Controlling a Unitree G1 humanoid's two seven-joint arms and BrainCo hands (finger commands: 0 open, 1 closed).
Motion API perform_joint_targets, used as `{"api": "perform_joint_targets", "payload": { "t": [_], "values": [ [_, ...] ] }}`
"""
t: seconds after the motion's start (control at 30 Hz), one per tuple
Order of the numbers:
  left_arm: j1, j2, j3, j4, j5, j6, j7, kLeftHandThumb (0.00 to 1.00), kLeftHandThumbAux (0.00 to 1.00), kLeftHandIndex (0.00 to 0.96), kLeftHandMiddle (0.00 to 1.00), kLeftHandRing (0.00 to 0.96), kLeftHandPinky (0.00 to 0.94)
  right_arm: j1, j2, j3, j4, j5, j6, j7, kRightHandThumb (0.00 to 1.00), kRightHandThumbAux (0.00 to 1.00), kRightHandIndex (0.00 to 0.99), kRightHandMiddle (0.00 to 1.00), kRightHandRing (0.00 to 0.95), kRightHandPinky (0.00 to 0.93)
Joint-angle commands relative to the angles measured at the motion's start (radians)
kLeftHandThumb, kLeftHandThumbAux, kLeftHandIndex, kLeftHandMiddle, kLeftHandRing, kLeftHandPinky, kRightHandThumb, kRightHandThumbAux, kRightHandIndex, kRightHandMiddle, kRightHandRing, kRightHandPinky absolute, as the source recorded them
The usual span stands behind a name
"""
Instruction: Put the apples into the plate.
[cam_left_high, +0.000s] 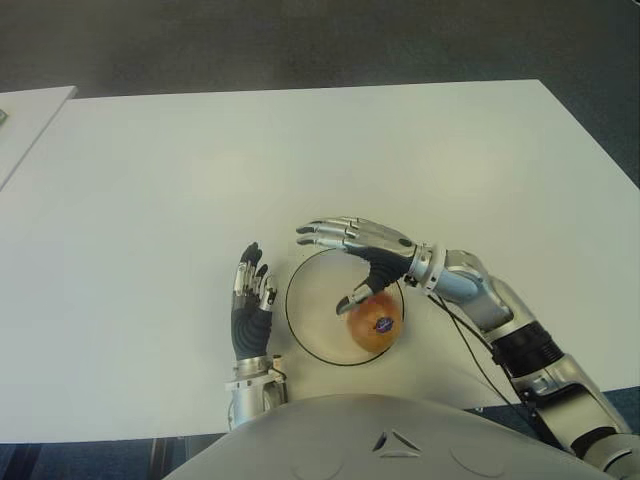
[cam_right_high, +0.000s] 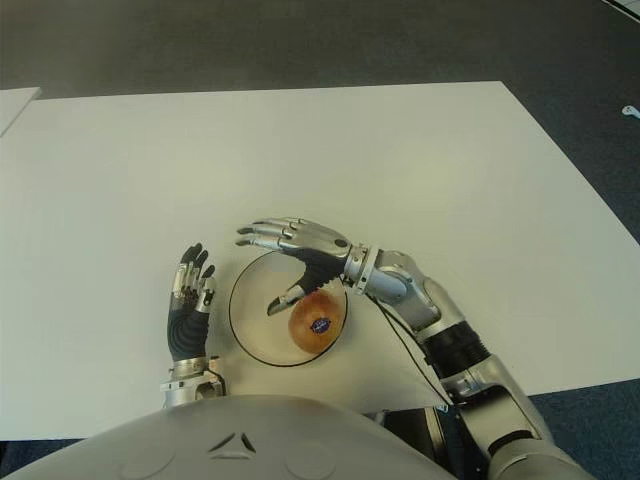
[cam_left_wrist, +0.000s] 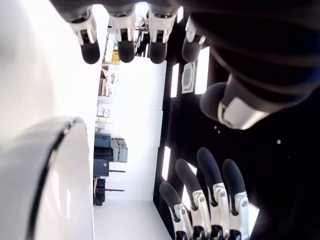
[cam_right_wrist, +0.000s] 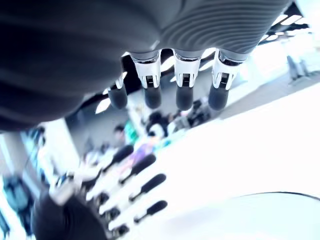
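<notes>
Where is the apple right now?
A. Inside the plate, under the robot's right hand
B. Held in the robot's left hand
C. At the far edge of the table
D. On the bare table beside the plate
A: the apple lies inside the plate, just below the open right hand; the left hand beside the plate holds nothing.

No legible text anywhere. Small dark oval sticker (cam_left_high: 383, 323) on the yellow-red apple (cam_left_high: 372, 325) in the black-rimmed white plate (cam_left_high: 312, 310); its print can't be made out.
</notes>
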Motion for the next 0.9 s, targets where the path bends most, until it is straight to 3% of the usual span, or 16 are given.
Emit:
{"api": "perform_joint_targets", "payload": {
  "t": [0.03,0.17,0.63,0.7,0.9],
  "values": [
    [0.012,-0.027,0.01,-0.01,0.003,0.021,-0.003,0.034,0.498,0.025,0.0,0.0,0.0,0.042,0.028,-0.026,-0.064,0.064,0.122,0.035,0.106,0.26,0.0,0.0,0.0,0.0],
    [0.011,-0.029,0.016,-0.012,0.019,0.031,0.005,0.025,0.501,0.023,0.001,0.0,0.0,0.072,0.046,-0.052,-0.131,0.095,0.204,0.04,0.119,0.254,0.0,0.0,0.0,0.0],
    [0.002,-0.03,0.022,0.0,0.008,0.019,-0.004,0.022,0.511,0.026,0.002,0.0,0.0,0.176,0.083,-0.117,-0.247,0.167,0.361,0.03,0.083,0.236,0.0,0.0,0.0,0.0],
    [0.001,-0.033,0.022,0.001,0.004,0.023,-0.003,0.026,0.511,0.03,0.003,0.0,0.0,0.193,0.095,-0.136,-0.262,0.197,0.396,0.029,0.072,0.239,0.0,0.0,0.0,0.0],
    [-0.001,-0.038,0.029,0.014,-0.013,0.015,-0.003,0.037,0.513,0.038,0.009,0.0,0.0,0.181,0.153,-0.24,-0.137,0.391,0.459,0.031,0.083,0.249,0.0,0.0,0.0,0.0]
  ]
}}
